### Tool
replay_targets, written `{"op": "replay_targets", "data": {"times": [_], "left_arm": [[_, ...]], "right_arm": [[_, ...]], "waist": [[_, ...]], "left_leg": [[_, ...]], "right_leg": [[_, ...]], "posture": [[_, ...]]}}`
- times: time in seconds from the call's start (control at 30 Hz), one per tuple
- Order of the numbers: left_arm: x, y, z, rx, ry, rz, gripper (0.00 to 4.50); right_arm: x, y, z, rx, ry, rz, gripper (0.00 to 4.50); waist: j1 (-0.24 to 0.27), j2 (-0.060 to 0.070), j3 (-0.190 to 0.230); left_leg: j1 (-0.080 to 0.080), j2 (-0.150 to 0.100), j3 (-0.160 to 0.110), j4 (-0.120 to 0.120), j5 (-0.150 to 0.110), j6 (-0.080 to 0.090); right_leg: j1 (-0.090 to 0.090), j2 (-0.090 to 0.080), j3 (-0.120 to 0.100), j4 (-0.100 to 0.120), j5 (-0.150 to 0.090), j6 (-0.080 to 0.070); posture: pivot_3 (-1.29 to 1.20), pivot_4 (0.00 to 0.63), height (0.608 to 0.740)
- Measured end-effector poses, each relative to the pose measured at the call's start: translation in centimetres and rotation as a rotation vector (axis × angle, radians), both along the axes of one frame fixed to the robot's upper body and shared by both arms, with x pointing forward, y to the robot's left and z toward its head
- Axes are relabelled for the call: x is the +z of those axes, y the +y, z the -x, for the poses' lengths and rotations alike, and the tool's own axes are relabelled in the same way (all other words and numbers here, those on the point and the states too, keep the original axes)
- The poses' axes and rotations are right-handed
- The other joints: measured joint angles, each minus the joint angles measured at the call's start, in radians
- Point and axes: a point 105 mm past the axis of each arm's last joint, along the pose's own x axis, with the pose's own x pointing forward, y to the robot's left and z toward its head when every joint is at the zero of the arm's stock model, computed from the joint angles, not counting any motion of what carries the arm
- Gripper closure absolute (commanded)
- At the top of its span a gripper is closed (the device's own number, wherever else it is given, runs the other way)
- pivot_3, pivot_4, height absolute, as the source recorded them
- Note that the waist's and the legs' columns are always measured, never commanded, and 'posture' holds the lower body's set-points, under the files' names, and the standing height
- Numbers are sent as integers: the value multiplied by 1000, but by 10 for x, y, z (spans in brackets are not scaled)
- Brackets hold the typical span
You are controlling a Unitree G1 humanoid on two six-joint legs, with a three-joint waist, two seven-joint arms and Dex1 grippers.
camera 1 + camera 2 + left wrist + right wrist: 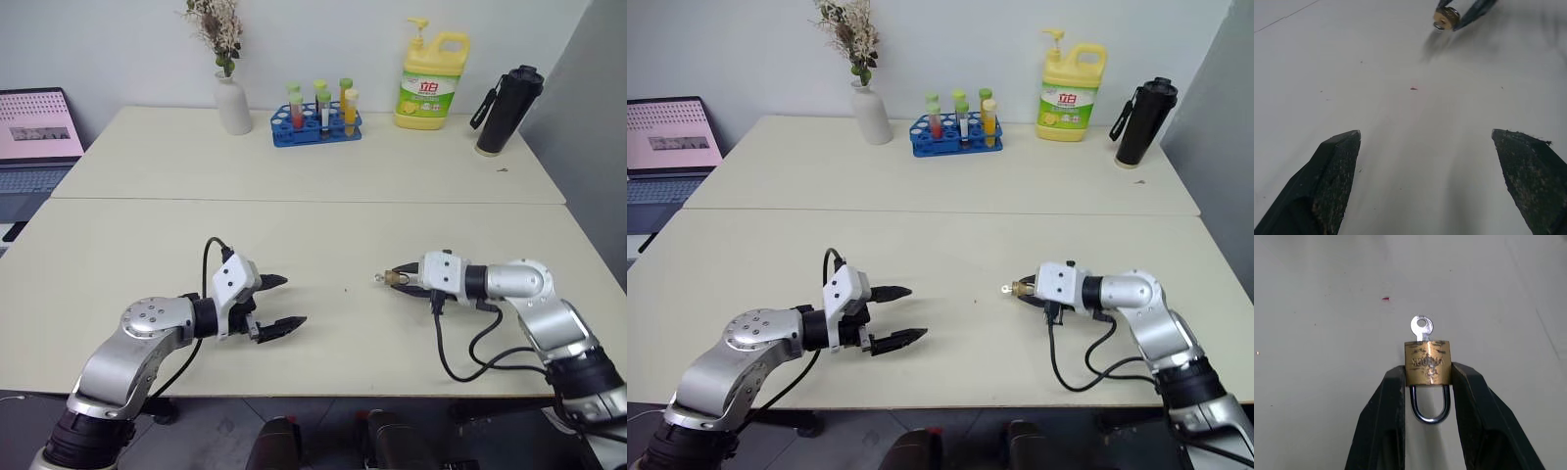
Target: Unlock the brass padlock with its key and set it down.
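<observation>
While both arms reach over pale cream tabletop, left tool hovers above it, black fingers spread wide, nothing between. Right tool pinches small squarish golden-brass padlock by body sides, held clear of tabletop, silvery U-shaped shackle pointing back between fingers. Tiny silvery-grey metal key sits in padlock's far end, round bow sticking out.

Brass padlock: golden-brass body, dark scuffs, faint stamped lettering; shackle silvery. Key: silvery-grey. Right hand fingers black; left hand fingers black, speckled. Worktop: pale cream, tiny red fleck. Bottle: yellow, green label. Rack: blue. Vase: white. Flask: black.
</observation>
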Motion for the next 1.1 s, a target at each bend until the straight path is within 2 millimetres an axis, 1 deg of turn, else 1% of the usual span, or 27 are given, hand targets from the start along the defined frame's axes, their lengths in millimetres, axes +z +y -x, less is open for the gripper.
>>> {"op": "replay_targets", "data": {"times": [0.07, 0.13, 0.2, 0.27, 0.37, 0.5, 0.67, 0.7, 0.83, 0.93, 1.07, 1.1], "left_arm": [[3, -3, -9, 7, -36, -35, 0], [1, -1, -16, 11, -57, -86, 0], [1, -2, -17, -12, -60, -90, 0], [4, -6, -18, -44, -63, -73, 0], [18, -16, -25, -65, -106, -33, 0], [31, -27, -29, -89, -143, 14, 0], [56, -51, -34, -135, -65, 123, 0], [58, -54, -33, -148, -51, 141, 0], [60, -59, -35, -151, -8, 170, 0], [66, -59, -38, -153, 7, 182, 0], [73, -62, -35, -181, 43, 214, 0], [74, -62, -35, -185, 45, 218, 187]], "right_arm": [[4, 3, 5, -6, -145, 58, 3558], [13, 8, 9, 8, -275, 106, 3558], [19, 9, 9, 5, -355, 132, 3558], [25, 12, 9, 4, -427, 147, 3558], [29, 15, 12, 15, -505, 163, 3558], [34, 21, 14, 30, -567, 139, 3558], [52, 38, 21, 112, -701, 75, 3558], [55, 41, 22, 128, -721, 61, 3558], [56, 44, 23, 150, -733, 46, 3558], [55, 45, 22, 159, -734, 46, 3558], [56, 47, 22, 171, -740, 44, 3558], [56, 47, 22, 172, -741, 44, 3558]], "waist": [[-1, 0, 0], [-9, 0, 0], [-13, 0, 0], [-9, 0, 0], [-3, 0, 0], [-4, 0, 0], [-5, -1, 0], [-6, -1, 0], [-8, -1, 0], [-7, -1, 0], [-7, -1, 0], [-7, -1, 0]], "left_leg": [[0, -1, 1, 0, 0, 0], [2, -1, 2, 0, 0, 0], [2, 0, 3, 0, 0, 0], [2, 0, 3, 0, 0, 0], [0, -1, 4, 0, 0, 0], [0, -3, 3, 1, 0, 0], [0, -5, 3, 1, 0, 0], [0, -11, 1, 1, 0, 0], [-1, -11, -1, 1, 0, 0], [-1, -12, -1, 1, 0, 0], [-1, -12, -1, 1, 0, 0], [-1, -12, -1, 1, 0, 0]], "right_leg": [[0, 0, 1, 0, 1, 1], [0, 0, 3, 0, 1, 2], [0, 0, 3, 0, 1, 2], [0, 0, 2, 0, 1, 2], [0, 1, 1, 0, 1, 2], [0, 1, 3, 0, 1, 2], [0, 1, 2, 0, 1, 2], [0, 1, 2, 0, 1, 2], [0, 0, 2, 0, 1, 2], [0, 0, 2, 0, 1, 2], [0, -1, 2, 0, 1, 2], [0, -1, 2, 0, 1, 2]], "posture": [[0, 150, 740], [0, 150, 740], [0, 150, 740], [0, 150, 740], [0, 150, 740], [0, 150, 740], [0, 150, 740], [0, 150, 740], [0, 150, 740], [0, 150, 740], [0, 150, 740], [0, 150, 740]]}}
